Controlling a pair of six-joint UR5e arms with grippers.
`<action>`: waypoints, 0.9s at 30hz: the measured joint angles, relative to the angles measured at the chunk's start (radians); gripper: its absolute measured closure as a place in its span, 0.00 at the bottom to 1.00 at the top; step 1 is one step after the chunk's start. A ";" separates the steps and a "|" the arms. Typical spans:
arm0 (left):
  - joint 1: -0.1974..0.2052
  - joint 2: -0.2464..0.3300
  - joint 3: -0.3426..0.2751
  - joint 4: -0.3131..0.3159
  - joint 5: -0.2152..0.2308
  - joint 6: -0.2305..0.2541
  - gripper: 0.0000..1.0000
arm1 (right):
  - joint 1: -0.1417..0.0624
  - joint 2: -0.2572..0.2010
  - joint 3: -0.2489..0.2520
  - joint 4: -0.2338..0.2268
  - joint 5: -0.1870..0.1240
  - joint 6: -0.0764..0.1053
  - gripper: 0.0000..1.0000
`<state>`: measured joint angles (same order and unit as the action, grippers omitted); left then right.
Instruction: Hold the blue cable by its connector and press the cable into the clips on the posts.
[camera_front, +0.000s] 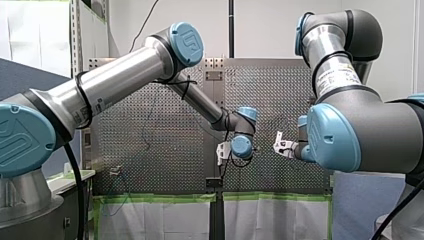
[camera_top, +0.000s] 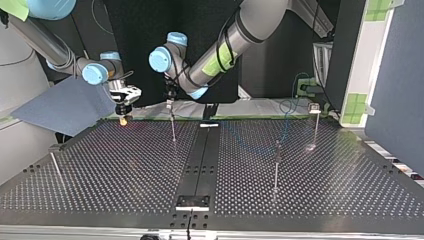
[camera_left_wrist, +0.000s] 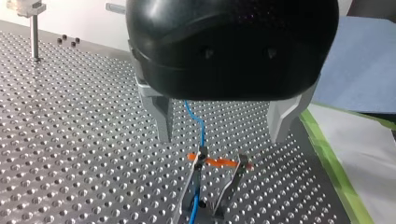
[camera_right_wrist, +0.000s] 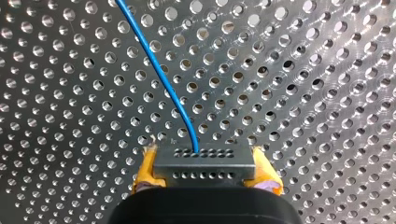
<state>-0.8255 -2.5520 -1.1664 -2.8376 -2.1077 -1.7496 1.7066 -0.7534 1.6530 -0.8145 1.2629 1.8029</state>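
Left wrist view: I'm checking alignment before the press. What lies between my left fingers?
The blue cable runs between the open left fingers, nearer one, touching neither, as the left wrist view shows.

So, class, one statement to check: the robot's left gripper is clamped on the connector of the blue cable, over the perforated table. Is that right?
Not quite. It is the right gripper that is clamped on the connector of the blue cable, over the perforated table; the right wrist view shows it. The left gripper is open.
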 joint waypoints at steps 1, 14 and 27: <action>0.001 0.000 0.000 0.001 -0.004 0.000 0.00 | 0.000 0.000 0.000 0.000 0.000 0.000 1.00; 0.001 -0.001 0.000 -0.006 -0.035 0.010 0.00 | -0.004 0.000 0.000 0.000 0.000 0.007 1.00; 0.001 -0.001 0.000 -0.017 -0.035 0.006 0.00 | -0.006 0.000 0.000 0.009 0.000 0.007 1.00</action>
<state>-0.8241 -2.5529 -1.1665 -2.8550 -2.1422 -1.7435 1.7002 -0.7535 1.6531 -0.8057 1.2626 1.8104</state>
